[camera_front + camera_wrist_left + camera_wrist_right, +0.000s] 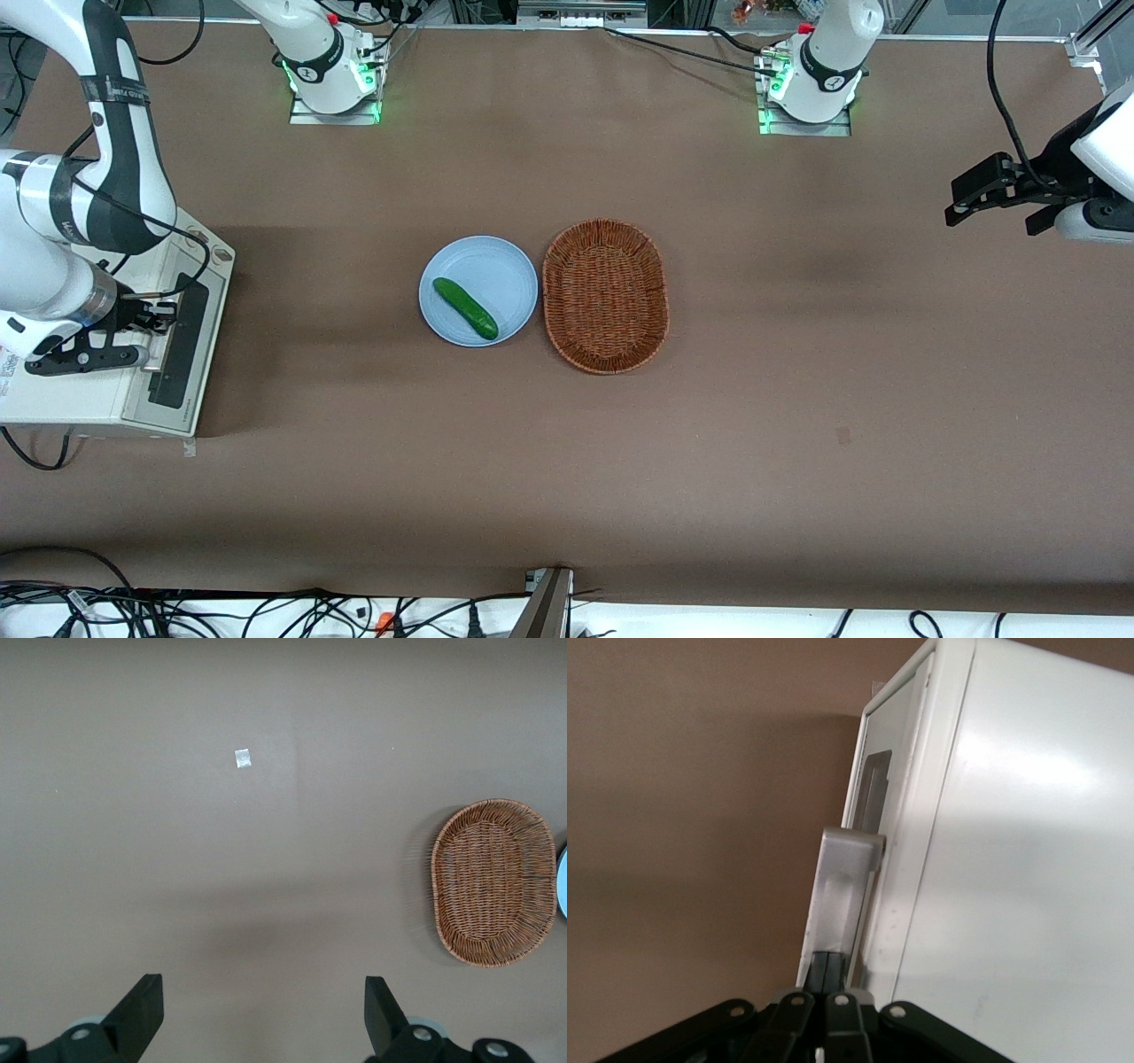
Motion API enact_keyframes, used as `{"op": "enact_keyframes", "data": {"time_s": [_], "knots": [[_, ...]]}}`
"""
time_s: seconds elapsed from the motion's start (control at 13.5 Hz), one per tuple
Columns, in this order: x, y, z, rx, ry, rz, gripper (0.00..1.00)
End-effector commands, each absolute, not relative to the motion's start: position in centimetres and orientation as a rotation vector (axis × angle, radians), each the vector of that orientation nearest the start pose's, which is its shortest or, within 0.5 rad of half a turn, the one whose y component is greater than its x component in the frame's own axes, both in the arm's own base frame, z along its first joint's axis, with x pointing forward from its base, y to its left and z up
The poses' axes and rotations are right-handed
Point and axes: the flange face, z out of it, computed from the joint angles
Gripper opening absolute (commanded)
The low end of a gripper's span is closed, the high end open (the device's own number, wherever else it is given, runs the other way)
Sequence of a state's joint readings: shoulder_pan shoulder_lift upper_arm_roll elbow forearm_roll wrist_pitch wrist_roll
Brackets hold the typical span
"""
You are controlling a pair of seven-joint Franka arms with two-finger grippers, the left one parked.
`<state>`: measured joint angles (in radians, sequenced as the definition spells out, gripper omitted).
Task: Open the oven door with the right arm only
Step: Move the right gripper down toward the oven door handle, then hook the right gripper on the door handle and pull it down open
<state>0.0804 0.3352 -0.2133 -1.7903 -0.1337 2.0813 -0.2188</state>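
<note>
No lettering can be read with certainty anywhere. The right arm [84, 190] carries a black band with small pale marks, too small to make out, and a white sticker near its wrist shows print that stays illegible. The oven door [182, 341] bears a line of tiny pale characters under its dark window, also unreadable. The claw [159, 315], at the door's silver handle [842, 895], carries no legible marking. The two arm bases each show a round emblem, not decipherable.
</note>
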Motion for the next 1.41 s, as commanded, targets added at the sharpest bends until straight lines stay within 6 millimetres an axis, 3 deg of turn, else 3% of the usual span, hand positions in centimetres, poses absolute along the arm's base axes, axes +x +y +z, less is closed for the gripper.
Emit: {"op": "enact_keyframes", "data": {"time_s": [0.0, 0.15, 0.67, 0.89, 1.11, 1.26, 1.33], "knots": [[64.3, -8.3, 33.4, -3.311, -0.276, 0.092, 0.00], [64.7, -7.8, 31.9, -3.295, -0.200, 0.077, 0.00], [66.9, -1.7, 28.0, -3.305, -0.115, 0.096, 0.00], [67.8, 1.8, 25.1, -3.272, -0.068, 0.119, 0.00], [68.2, 2.8, 22.5, -3.260, -0.044, 0.093, 0.00], [68.5, 3.3, 22.4, -3.259, 0.016, 0.078, 0.00], [69.4, 3.7, 23.7, -3.239, 0.078, 0.041, 0.08]]}}
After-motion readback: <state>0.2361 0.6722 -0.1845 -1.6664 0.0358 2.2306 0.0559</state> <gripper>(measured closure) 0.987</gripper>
